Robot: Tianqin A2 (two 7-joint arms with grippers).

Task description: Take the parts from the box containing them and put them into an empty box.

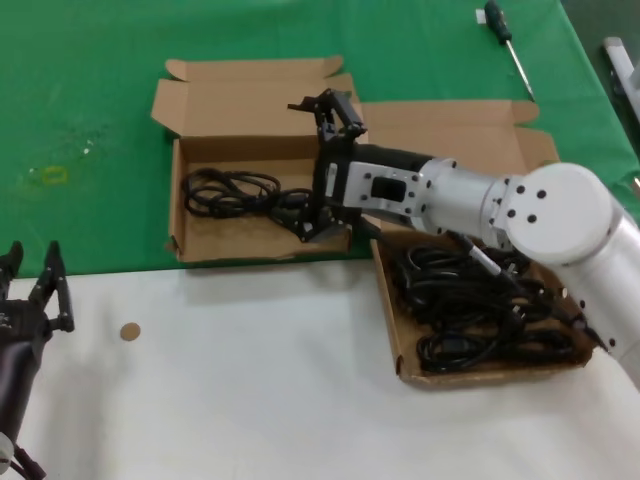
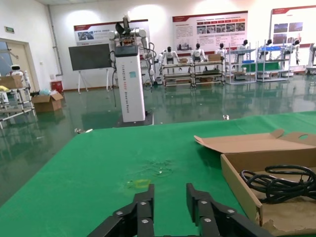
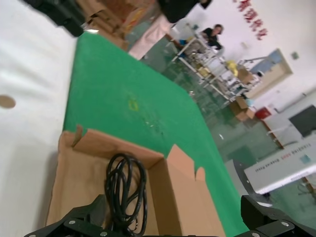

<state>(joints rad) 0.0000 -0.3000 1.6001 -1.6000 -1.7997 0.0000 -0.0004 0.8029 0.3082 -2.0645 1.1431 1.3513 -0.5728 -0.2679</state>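
Green table (image 1: 100, 110) | right gripper (image 1: 322, 170) wide over smaller box (image 1: 200, 240) | left gripper (image 1: 35, 290) narrowly parted, idle

One cord bundle (image 1: 232, 192) in left box (image 1: 200, 243), remainder seemingly in right box (image 1: 392, 320).

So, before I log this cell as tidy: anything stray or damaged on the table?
Two strays: a screwdriver lies on the green cloth beyond the boxes, and a small brown disc sits on the white surface near the left gripper. The green cloth has a scuffed, marked patch.
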